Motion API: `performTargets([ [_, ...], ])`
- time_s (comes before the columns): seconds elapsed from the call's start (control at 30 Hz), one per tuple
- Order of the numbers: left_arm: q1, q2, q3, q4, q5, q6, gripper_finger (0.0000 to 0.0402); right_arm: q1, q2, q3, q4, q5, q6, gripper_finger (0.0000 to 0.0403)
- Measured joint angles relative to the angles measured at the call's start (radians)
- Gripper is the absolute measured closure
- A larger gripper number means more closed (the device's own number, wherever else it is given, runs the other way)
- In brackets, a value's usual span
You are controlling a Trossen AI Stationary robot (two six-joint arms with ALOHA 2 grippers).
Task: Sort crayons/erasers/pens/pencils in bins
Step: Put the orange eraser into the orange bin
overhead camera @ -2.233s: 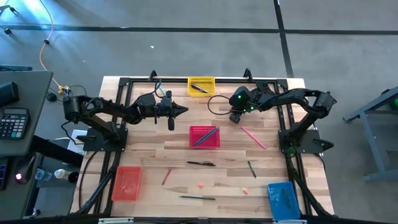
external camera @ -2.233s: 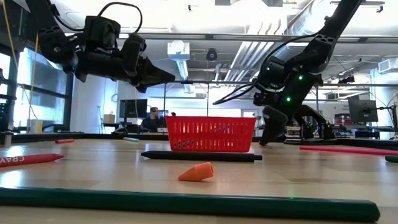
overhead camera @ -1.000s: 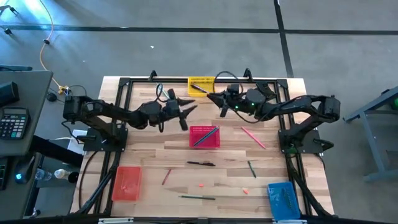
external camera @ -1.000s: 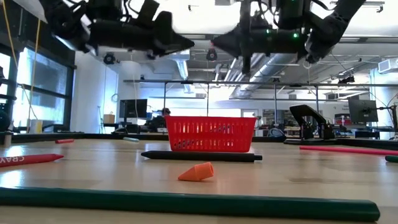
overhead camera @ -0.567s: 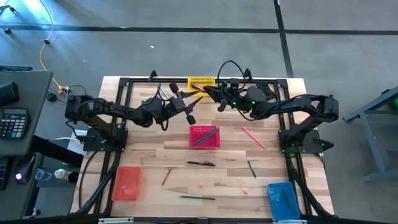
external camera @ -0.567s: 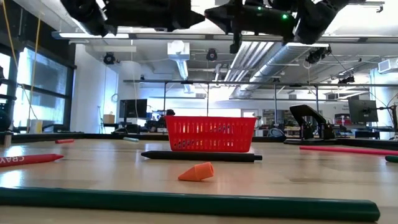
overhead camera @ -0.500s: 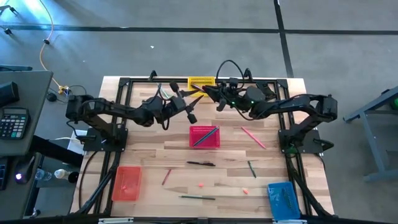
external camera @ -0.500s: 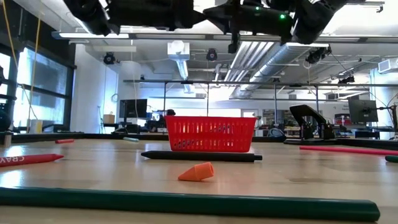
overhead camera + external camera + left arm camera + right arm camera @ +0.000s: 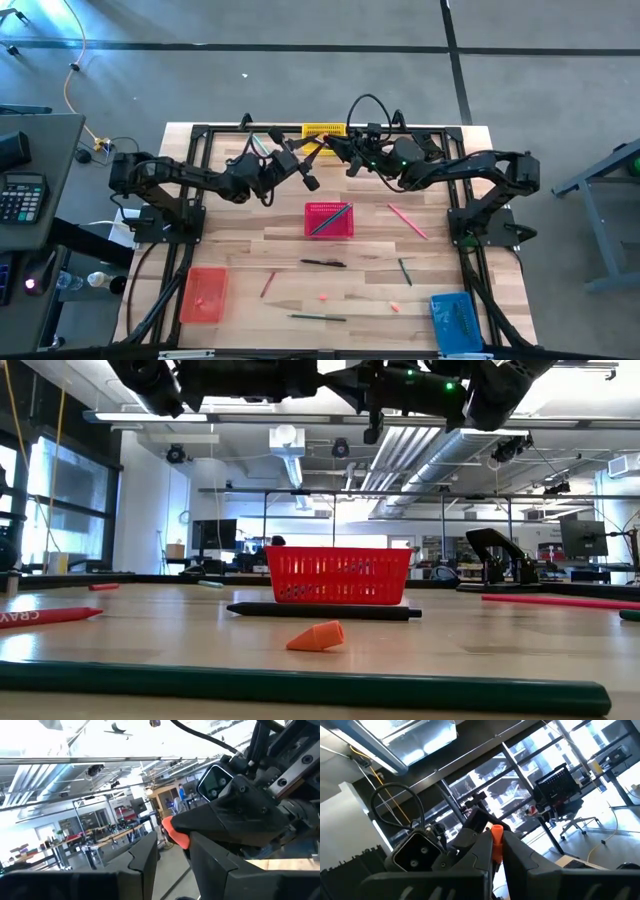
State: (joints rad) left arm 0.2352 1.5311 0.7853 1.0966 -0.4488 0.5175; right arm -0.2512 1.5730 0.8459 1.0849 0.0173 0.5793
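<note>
While hanging up in the air near the table's back edge, right by the yellow slotted plastic bin point(image 9: 318, 130), got the right gripper point(image 9: 330, 148) pinched shut on a small matte orange-pink eraser point(image 9: 497, 836). Stubby rounded lump, long axis poking out past the dark fingertips toward the left gripper point(image 9: 305, 172). Left fingers spread apart, nose to nose with it, not clamping. Plenty of bare wooden table point(image 9: 240, 250) underneath; red mesh bin point(image 9: 329, 219) nearby, well clear below.
</note>
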Motion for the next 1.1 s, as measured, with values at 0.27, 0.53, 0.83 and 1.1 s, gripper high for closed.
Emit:
performTargets([
  [0.27,0.001,0.0,0.0,0.003,0.007,-0.001,0.03,0.005,0.0,0.0,0.011,0.0,0.007,0.0389],
  [0.53,0.007,0.02,0.0,0.005,0.011,-0.009,0.03,0.015,0.0,-0.001,0.031,-0.003,0.015,0.0389],
  [0.83,0.006,0.031,0.0,0.029,0.011,-0.009,0.0341,0.025,0.0,-0.002,0.027,0.01,-0.002,0.0389],
  [1.1,-0.033,0.031,0.0,0.028,-0.019,0.02,0.0359,0.023,0.0,-0.002,0.028,0.015,-0.023,0.0389],
])
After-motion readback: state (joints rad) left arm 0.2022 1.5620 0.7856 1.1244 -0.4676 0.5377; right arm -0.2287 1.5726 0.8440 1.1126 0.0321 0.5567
